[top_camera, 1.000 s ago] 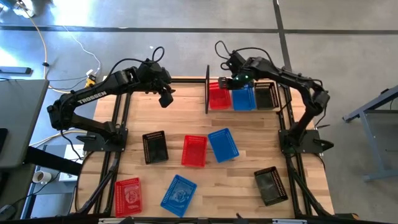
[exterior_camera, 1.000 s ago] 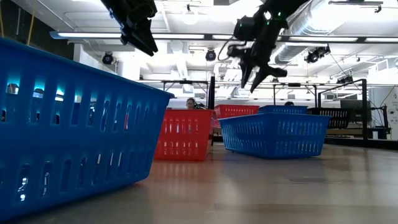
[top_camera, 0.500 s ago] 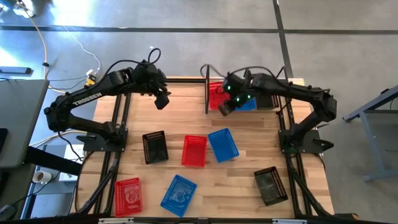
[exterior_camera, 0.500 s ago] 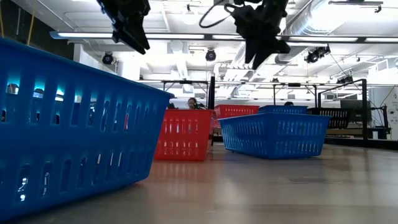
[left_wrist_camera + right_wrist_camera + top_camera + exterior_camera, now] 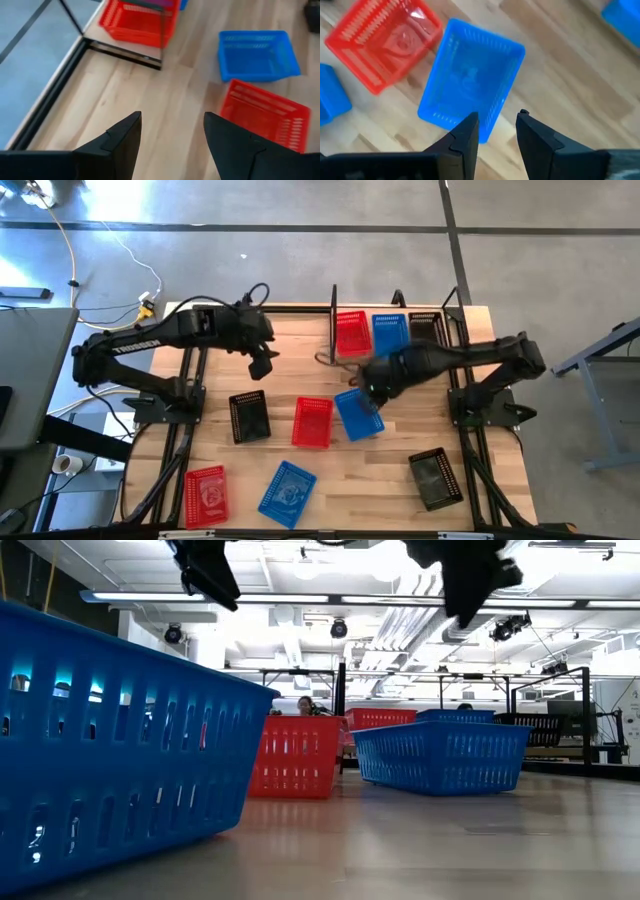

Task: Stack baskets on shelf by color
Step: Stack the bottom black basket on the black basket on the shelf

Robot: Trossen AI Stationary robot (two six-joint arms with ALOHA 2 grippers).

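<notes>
Right gripper [image 5: 496,131], fingers part open and empty, passes over the blue basket [image 5: 470,82] near the shelf [image 5: 334,320], presumably on its way to the front right black basket; left gripper [image 5: 170,131], also part open, moves toward the left black basket.

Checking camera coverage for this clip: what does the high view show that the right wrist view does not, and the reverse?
Only the high view shows the low black wire shelf with its red and black perforated plastic baskets, the two black baskets on the table, the front red basket, and the left gripper.

Only the right wrist view shows the right gripper with its fingers part open.

Both show the middle blue basket beside the middle red basket on the wooden table.
</notes>
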